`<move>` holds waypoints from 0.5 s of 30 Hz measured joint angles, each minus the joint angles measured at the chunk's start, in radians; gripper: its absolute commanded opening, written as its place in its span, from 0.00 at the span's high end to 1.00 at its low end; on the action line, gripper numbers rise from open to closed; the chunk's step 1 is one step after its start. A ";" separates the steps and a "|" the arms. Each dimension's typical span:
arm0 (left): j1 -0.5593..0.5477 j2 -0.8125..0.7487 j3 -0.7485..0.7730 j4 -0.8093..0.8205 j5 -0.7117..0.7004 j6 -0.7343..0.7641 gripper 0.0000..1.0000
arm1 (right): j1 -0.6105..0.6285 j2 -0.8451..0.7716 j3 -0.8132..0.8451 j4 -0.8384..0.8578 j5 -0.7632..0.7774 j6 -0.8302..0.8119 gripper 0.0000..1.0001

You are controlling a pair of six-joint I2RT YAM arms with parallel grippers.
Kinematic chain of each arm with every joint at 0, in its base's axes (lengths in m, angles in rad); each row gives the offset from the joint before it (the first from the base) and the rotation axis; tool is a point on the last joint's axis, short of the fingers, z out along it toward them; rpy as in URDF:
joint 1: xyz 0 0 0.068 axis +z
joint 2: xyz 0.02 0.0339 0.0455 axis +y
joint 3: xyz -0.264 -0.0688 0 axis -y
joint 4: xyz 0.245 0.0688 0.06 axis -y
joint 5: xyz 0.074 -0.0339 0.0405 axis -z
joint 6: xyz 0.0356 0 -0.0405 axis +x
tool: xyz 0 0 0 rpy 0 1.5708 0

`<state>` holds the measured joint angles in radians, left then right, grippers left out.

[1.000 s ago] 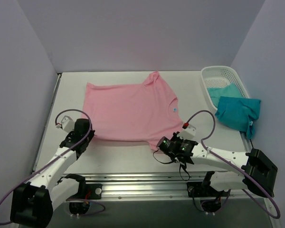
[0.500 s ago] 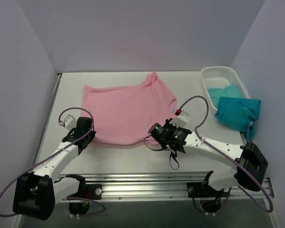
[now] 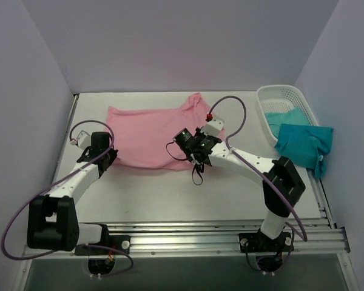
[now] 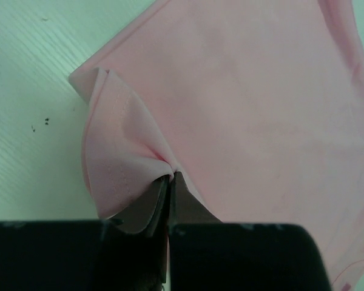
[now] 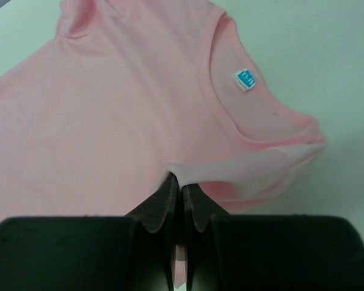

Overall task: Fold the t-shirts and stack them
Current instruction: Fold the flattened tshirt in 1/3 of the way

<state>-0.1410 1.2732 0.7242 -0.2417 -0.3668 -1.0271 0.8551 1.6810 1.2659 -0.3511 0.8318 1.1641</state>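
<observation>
A light pink t-shirt (image 3: 148, 130) lies on the table, its near edge lifted and carried over the rest. My left gripper (image 3: 107, 153) is shut on the shirt's near left corner (image 4: 124, 157), the cloth bunched at the jaws. My right gripper (image 3: 183, 140) is shut on the near right edge (image 5: 230, 170), folded over beside the neck with its small blue label (image 5: 245, 79). A teal t-shirt (image 3: 304, 144) hangs over the basket's near end, another teal one (image 3: 285, 115) lies inside it.
A white lattice basket (image 3: 283, 97) stands at the right edge of the table. Purple walls close in the back and both sides. Each arm's cable loops above the table near the shirt.
Both grippers have moved away from the near edge toward the back, carrying the pink shirt's near edge over its body. The right arm has swung left and farther back.
</observation>
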 measured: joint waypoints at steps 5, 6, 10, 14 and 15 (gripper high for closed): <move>0.104 0.158 0.053 0.056 0.076 0.024 0.97 | -0.084 0.151 0.113 0.010 -0.023 -0.048 1.00; 0.117 0.185 0.066 0.062 0.089 0.029 0.97 | -0.097 0.169 0.128 0.013 -0.027 -0.055 1.00; 0.162 0.309 0.143 0.089 0.149 0.057 0.98 | -0.168 0.259 0.198 0.030 -0.067 -0.089 1.00; 0.178 0.417 0.235 0.115 0.207 0.083 0.98 | -0.220 0.335 0.254 0.053 -0.108 -0.113 1.00; 0.179 0.441 0.258 0.122 0.220 0.090 0.98 | -0.230 0.357 0.271 0.056 -0.117 -0.119 1.00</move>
<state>0.0380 1.7142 0.9825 -0.1200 -0.1463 -0.9367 0.6254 2.0377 1.5372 -0.2951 0.7143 1.0447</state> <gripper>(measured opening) 0.048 0.007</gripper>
